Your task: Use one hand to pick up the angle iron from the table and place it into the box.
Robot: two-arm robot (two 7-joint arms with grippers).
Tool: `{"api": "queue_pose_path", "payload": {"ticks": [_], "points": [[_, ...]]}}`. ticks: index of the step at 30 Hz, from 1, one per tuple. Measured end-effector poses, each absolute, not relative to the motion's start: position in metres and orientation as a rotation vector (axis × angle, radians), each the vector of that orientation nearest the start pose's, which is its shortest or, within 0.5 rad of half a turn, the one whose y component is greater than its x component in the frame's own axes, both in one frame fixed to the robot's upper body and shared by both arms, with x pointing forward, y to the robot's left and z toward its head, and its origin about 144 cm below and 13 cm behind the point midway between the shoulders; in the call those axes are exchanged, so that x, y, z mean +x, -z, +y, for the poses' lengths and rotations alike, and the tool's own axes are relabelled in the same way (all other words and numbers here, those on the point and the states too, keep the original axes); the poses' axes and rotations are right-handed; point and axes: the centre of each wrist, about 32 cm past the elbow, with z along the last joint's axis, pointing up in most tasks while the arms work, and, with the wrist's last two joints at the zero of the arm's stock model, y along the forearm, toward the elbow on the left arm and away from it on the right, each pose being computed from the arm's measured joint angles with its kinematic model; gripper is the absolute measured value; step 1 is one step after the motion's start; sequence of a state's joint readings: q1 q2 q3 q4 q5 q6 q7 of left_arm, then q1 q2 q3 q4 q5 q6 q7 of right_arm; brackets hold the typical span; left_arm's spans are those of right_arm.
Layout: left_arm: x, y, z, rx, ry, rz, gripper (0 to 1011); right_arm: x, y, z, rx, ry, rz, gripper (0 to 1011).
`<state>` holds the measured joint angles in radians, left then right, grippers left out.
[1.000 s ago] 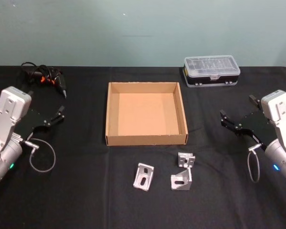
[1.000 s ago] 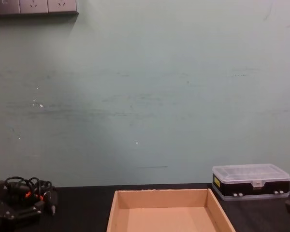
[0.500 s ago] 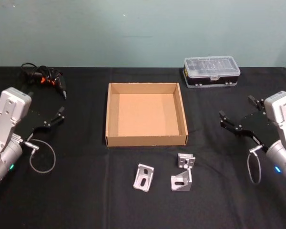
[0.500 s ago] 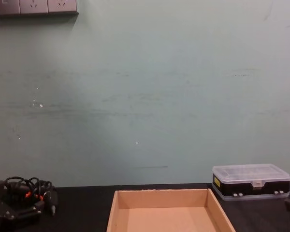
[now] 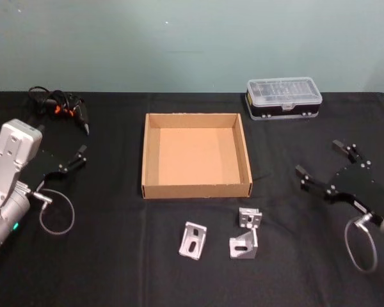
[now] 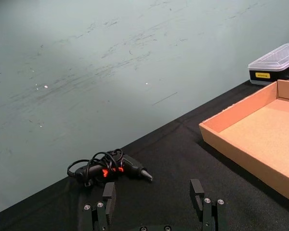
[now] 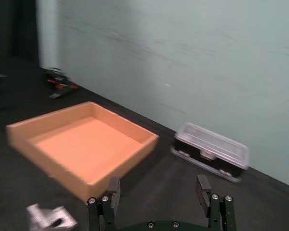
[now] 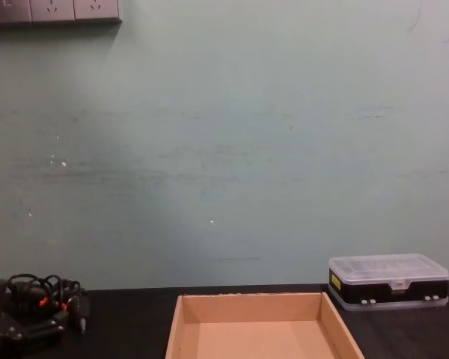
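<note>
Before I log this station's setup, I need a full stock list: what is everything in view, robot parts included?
box: one, tan cardboard, middle of the table, nothing inside
angle irons: three, silver, on the table in front of the box, the two on the right close together
plastic case: one, clear lid on black base, beyond the box's far right corner
cable tangle: one, black with orange bits, far left of the table
wall sockets: three showing, grey, top left of the wall
table: one, black, under all of it
left gripper: one, black, open, left of the box
right gripper: one, black, open, right of the box
</note>
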<state>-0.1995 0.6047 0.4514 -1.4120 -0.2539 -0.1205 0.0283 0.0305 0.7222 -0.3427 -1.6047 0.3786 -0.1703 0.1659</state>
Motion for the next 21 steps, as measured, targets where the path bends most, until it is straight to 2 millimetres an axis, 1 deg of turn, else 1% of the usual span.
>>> {"api": "queue_pose_path", "payload": {"ticks": [3,5,6,7,12,13,16,21], "points": [[0.489,-1.14,0.31,0.305,-1.248,-0.285,1011,0.446,-1.168,-0.346,-0.21,0.976,-0.256,1004],[0.489,-1.14,0.31,0.305,-1.248,-0.285,1011,0.445,-1.173,-0.359,-0.223,0.868,-0.28,1004],[0.489,-1.14,0.31,0.304,-1.248,-0.285,1011,0.445,-1.173,-0.359,-0.223,0.868,-0.28,1004],[0.489,-1.14,0.31,0.304,-1.248,-0.285,1011,0.446,-1.175,-0.365,-0.236,0.814,-0.294,1004],[0.489,-1.14,0.31,0.304,-1.248,-0.285,1011,0.449,-1.181,-0.38,-0.307,0.653,-0.35,1004],[0.489,-1.14,0.31,0.305,-1.248,-0.285,1011,0.449,-1.181,-0.38,-0.307,0.653,-0.35,1004],[0.489,-1.14,0.31,0.304,-1.248,-0.285,1011,0.453,-1.182,-0.385,-0.357,0.576,-0.368,1004],[0.489,-1.14,0.31,0.304,-1.248,-0.285,1011,0.459,-1.183,-0.383,-0.406,0.503,-0.361,1004]]}}
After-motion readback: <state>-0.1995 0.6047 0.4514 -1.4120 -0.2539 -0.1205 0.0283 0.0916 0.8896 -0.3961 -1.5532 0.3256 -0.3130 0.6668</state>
